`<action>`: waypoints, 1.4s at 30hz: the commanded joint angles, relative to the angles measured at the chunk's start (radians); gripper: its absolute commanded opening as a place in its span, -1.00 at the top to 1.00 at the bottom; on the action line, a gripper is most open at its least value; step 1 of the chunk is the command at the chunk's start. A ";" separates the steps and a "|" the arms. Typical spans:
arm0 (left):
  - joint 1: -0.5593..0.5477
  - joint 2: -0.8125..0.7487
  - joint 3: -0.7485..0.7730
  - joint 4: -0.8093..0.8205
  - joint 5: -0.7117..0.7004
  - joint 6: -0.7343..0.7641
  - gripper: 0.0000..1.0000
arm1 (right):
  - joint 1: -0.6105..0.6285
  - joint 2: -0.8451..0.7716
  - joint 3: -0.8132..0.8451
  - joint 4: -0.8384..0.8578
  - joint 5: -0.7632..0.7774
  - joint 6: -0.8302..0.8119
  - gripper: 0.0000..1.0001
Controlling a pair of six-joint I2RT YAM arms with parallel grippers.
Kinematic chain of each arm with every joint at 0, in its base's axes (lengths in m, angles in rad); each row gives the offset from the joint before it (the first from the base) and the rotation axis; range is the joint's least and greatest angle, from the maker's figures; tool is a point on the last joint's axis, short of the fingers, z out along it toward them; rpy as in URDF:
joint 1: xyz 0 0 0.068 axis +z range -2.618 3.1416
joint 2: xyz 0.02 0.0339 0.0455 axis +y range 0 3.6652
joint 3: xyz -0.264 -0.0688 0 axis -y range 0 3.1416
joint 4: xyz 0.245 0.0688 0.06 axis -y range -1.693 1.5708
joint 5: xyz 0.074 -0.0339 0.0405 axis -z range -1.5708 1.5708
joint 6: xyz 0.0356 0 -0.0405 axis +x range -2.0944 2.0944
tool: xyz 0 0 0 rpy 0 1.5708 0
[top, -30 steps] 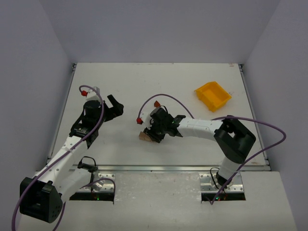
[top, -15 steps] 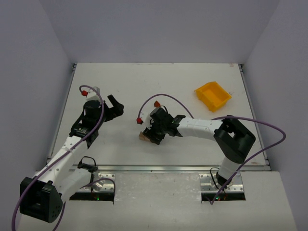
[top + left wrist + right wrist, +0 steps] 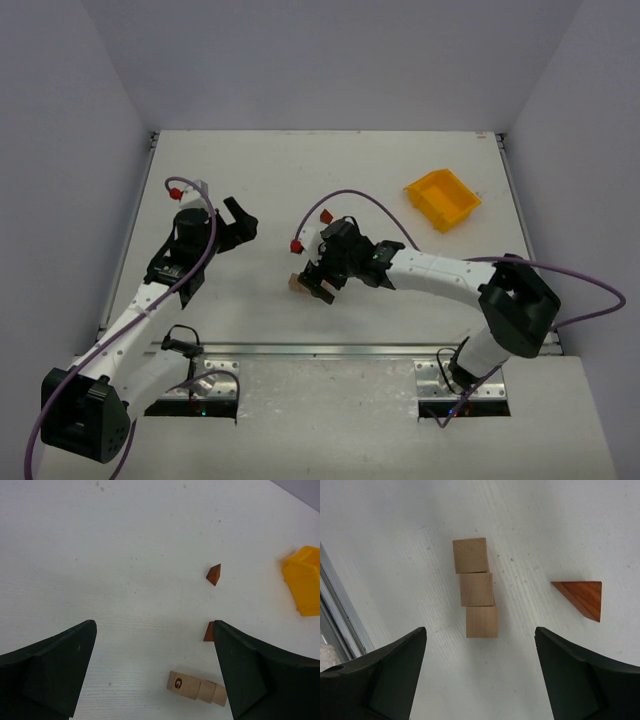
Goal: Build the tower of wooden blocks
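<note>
The wood block tower shows as three pale tan cubes touching in a short line on the table, with a reddish-brown wedge lying apart to their right. My right gripper hovers just over the near cube, open, with nothing between its fingers. From above, only a bit of a pale cube shows at the tip of the right gripper. My left gripper is open and empty, well back from the pale cubes, one marked G. Two reddish-brown wedges lie beyond them; the nearer wedge is partly hidden by a finger.
A yellow bin stands at the back right of the table, far from the blocks. A metal rail runs along the table's near edge. The left gripper rests at the middle left.
My right gripper has opened wide around the pale cubes, and the right arm's elbow has swung to the right. The left arm has not moved.
</note>
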 commanded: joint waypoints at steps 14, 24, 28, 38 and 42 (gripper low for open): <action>-0.001 -0.005 0.024 0.039 0.016 0.006 -1.00 | 0.008 -0.076 -0.118 0.009 0.118 0.110 0.74; -0.001 -0.021 0.021 0.036 0.011 0.006 -1.00 | 0.008 0.036 -0.054 0.043 0.093 0.105 0.90; -0.001 -0.021 0.021 0.036 0.011 0.006 -1.00 | 0.008 0.063 -0.040 0.046 0.103 0.107 0.90; -0.001 -0.022 0.020 0.036 0.011 0.006 -1.00 | 0.008 0.073 -0.037 0.063 0.106 0.104 0.88; -0.001 -0.023 0.019 0.032 0.011 0.006 -1.00 | 0.008 0.084 -0.028 0.066 0.114 0.102 0.85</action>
